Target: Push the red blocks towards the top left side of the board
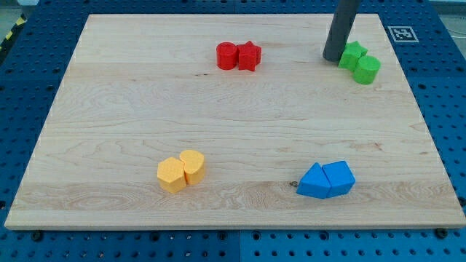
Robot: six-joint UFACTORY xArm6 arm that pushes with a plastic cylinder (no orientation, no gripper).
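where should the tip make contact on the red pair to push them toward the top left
No gripping here, only pushing. I'd set my tip against the right side of the red star block, slightly toward the view's bottom. It touches the red cylinder on its left, so both should travel together. My tip now stands far to the right, beside the green blocks.

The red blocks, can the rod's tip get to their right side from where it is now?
Probably yes. My tip sits beside the green blocks, and bare board lies between it and the red star and red cylinder.
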